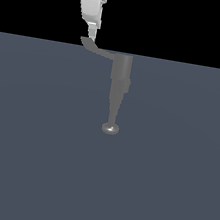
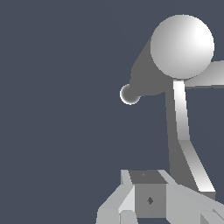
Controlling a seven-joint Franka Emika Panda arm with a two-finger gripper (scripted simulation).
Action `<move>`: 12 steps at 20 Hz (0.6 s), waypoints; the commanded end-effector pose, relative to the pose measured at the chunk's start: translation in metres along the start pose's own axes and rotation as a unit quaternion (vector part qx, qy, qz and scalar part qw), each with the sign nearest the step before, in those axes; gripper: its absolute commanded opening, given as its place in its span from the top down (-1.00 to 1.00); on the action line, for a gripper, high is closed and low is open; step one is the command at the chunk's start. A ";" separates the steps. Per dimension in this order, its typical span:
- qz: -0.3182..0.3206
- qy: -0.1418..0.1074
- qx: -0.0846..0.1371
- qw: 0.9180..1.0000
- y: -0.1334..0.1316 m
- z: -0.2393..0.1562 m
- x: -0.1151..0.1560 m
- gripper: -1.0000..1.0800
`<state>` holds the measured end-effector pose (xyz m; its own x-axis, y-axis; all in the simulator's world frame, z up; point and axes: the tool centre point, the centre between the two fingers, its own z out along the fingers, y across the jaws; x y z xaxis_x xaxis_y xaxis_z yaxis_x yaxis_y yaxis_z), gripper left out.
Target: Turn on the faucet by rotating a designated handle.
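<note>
One faucet (image 1: 117,90) stands on the one counter (image 1: 32,160). It has one cylindrical body, one tapering spout (image 1: 113,110) and one rounded shiny tip (image 1: 110,128). It carries one handle (image 1: 99,51), a single thin lever with one widened upturned end. One white robot gripper (image 1: 90,33) is in the scene; the exterior view does not show how many fingers it has, and the wrist view shows pale angular parts too close to count them surely.

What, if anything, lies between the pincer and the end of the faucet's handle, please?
Nothing: in the exterior view the pincer comes down right at the upturned end of the handle, with no gap or object visible between them.
</note>
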<state>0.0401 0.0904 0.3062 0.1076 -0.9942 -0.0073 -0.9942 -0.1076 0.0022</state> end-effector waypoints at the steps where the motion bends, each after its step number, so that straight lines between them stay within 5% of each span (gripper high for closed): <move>1: 0.011 0.002 0.001 1.000 -0.003 0.004 -0.001 1.00; 12: 0.017 0.004 0.001 1.000 0.000 0.007 -0.003 1.00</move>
<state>0.0426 0.0933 0.2987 0.0731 -0.9973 -0.0003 -0.9973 -0.0731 0.0009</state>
